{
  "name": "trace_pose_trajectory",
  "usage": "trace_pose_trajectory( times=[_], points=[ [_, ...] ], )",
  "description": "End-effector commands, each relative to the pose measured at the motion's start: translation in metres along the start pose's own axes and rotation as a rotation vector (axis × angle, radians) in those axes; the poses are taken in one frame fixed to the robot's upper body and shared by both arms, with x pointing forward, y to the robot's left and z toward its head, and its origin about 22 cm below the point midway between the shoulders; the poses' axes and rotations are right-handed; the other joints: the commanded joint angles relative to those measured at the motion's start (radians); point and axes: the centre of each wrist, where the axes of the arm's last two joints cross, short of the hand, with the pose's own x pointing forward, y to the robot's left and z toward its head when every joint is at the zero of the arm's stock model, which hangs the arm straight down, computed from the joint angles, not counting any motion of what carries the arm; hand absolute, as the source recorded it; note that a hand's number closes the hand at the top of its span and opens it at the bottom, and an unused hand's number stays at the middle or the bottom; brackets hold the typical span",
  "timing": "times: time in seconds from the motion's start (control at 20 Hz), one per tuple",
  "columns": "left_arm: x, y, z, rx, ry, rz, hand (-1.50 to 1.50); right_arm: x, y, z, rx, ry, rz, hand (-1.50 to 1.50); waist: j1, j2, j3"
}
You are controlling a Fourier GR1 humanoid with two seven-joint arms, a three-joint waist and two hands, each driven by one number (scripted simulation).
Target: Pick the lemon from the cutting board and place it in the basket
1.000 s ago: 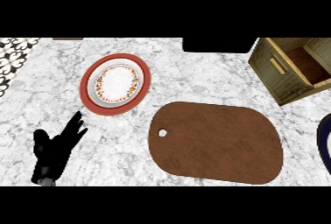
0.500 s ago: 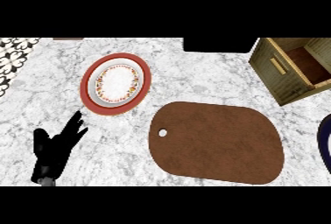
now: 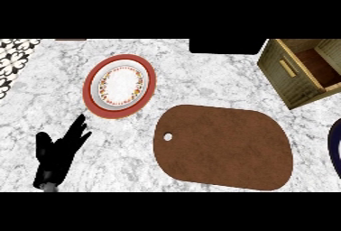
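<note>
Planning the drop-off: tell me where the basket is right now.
In the head view, the basket stands at upper right, just beyond the cutting board's far right corner.

Marbled white-grey desk (image 3: 213,85). Bears a red-rimmed plate (image 3: 120,85) at 10 o'clock, a brown cutting board (image 3: 226,151) from centre toward 5 o'clock, a wooden basket (image 3: 286,76) at 2 o'clock, and a dark-blue rim (image 3: 335,149) at 3 o'clock, cut off by the edge.

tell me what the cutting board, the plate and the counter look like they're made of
The cutting board looks like matte wood: even brown face, hanging hole, no grain visible. The plate is likely glazed ceramic: white centre, patterned ring, red rim. The counter looks like marble or similar stone: white with grey veining.
</note>
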Motion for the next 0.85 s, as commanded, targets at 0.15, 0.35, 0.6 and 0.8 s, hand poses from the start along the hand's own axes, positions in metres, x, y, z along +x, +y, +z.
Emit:
trace_pose_trajectory(
  times=[0.15,0.35,0.6,0.8],
  points=[
    [-0.020,0.000,-0.003,-0.015,0.138,0.002,0.00,-0.008,-0.008,-0.004,-0.057,-0.029,-0.062,-1.50,0.004,0.012,-0.011],
    [-0.030,-0.005,0.007,-0.008,0.158,-0.007,0.00,-0.015,-0.065,0.016,-0.115,0.001,-0.164,-1.50,-0.001,0.010,-0.011],
    [-0.031,-0.003,0.005,-0.002,0.150,-0.022,0.00,-0.019,-0.079,0.022,-0.198,0.081,-0.186,-1.50,0.009,0.016,-0.011],
    [-0.033,-0.002,0.008,-0.007,0.140,-0.009,0.00,-0.042,-0.110,0.049,-0.233,0.109,-0.223,-1.50,0.002,0.017,-0.009]
  ],
)
